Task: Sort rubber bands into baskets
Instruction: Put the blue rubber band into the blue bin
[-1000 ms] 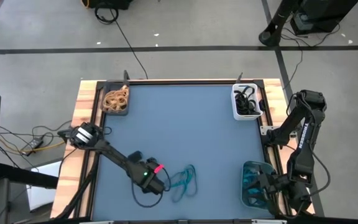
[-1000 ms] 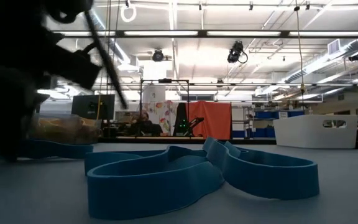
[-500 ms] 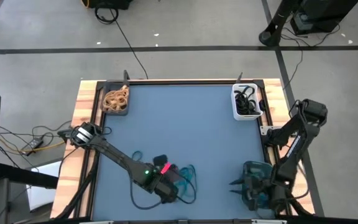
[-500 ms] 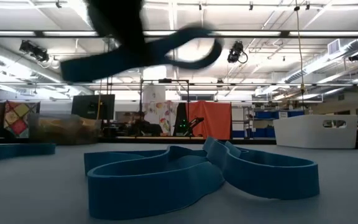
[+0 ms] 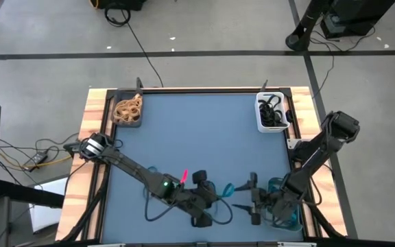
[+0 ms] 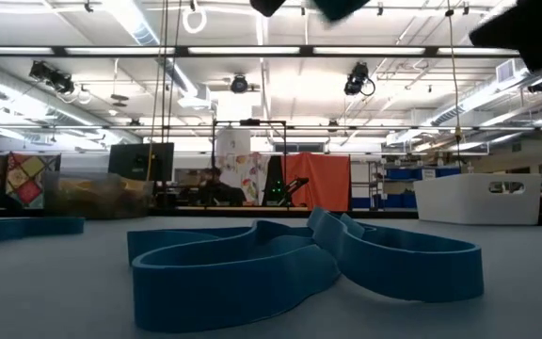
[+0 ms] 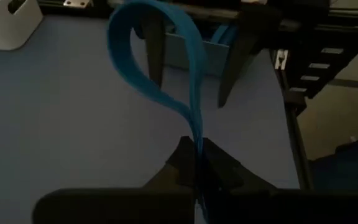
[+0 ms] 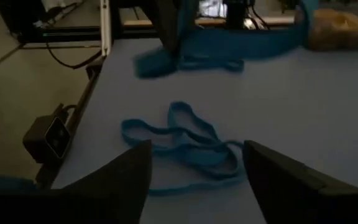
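From above, the left gripper [image 5: 214, 194] reaches across the near edge of the blue table [image 5: 197, 137], its fingers pinched on a blue band [image 5: 226, 188] held up toward the right arm. The right gripper [image 5: 242, 199] faces it from just beside the grey-teal basket [image 5: 284, 206], fingers spread wide, the band's free end between the two grippers. More blue bands [image 5: 208, 209] lie on the table under the left gripper. At the far left corner a dark basket [image 5: 127, 110] holds tan bands [image 5: 128, 108]; at the far right corner a white basket [image 5: 271, 113] holds black bands [image 5: 273, 110].

At table height, blue bands [image 6: 299, 259] lie looped together in the foreground, another [image 6: 22, 228] off to the left, and the white basket [image 6: 478, 198] stands at the right.

The left wrist camera shows the blue band [image 7: 166, 68] rising in a loop from between the pressed-together fingers [image 7: 219, 168], with the right gripper's two spread fingers [image 7: 155, 50] straddling its top.

The right wrist camera shows its own fingers [image 8: 129, 177] wide apart, tangled blue bands [image 8: 185, 140] on the table between them, and the held band [image 8: 229, 43] blurred beyond.
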